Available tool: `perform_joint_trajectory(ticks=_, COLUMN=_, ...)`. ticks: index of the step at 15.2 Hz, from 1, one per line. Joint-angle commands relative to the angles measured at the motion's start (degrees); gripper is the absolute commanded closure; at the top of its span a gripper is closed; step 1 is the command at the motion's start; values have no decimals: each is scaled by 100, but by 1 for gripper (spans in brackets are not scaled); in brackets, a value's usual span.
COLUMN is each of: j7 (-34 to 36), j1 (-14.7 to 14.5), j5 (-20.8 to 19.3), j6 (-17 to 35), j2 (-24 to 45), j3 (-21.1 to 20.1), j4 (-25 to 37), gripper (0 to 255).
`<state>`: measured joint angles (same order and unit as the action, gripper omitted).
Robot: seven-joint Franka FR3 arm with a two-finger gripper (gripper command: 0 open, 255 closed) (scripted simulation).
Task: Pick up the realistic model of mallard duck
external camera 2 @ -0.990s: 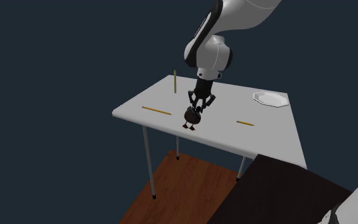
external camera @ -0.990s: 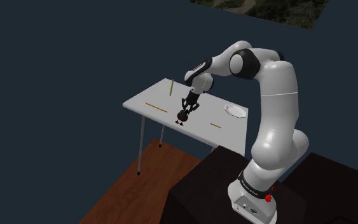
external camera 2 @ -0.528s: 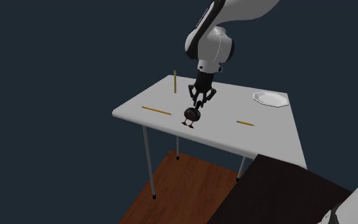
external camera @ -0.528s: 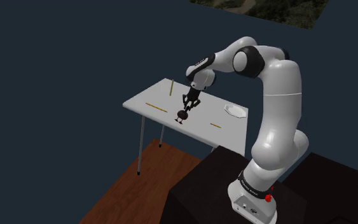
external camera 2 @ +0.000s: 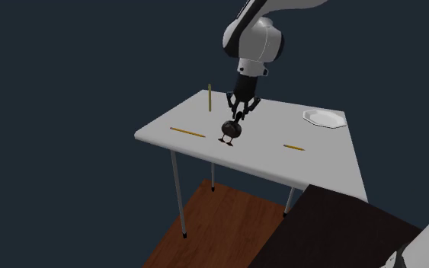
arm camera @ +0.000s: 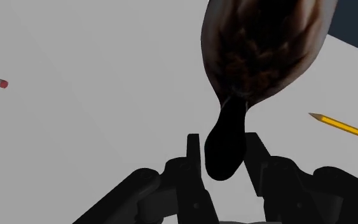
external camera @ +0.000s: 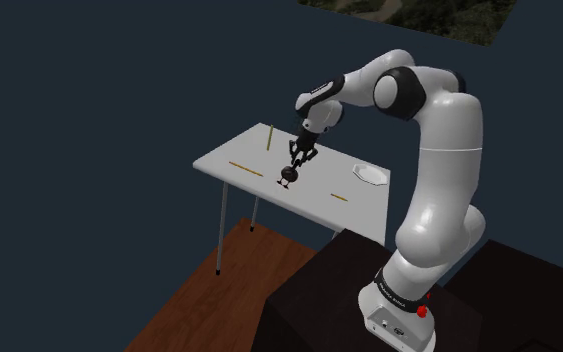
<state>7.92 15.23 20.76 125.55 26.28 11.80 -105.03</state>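
Two-fingered, clasps duck (external camera 2: 229, 132) by its dark head, with fingers (arm camera: 195, 159) tight on either side. Hangs brown body below gripper (external camera 2: 238, 119), low over middle of table (external camera 2: 327, 164). Cannot tell whether feet touch it. Flanked by two lying pencils (external camera 2: 187, 132); third pencil (external camera 2: 209, 97) upright behind, white plate (external camera 2: 324, 118) toward the second exterior view's right.
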Motion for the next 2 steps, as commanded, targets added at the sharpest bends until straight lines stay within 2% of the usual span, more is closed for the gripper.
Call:
perform_joint_trajectory(ticks=1, j7=39, j1=-14, j5=-29, j6=-75, j2=-61, j3=11, j4=20, gripper=255)
perform_joint_trajectory(ticks=2, j7=39, j1=-14, j5=-28, j6=-75, j2=-61, j3=10, j4=20, gripper=255)
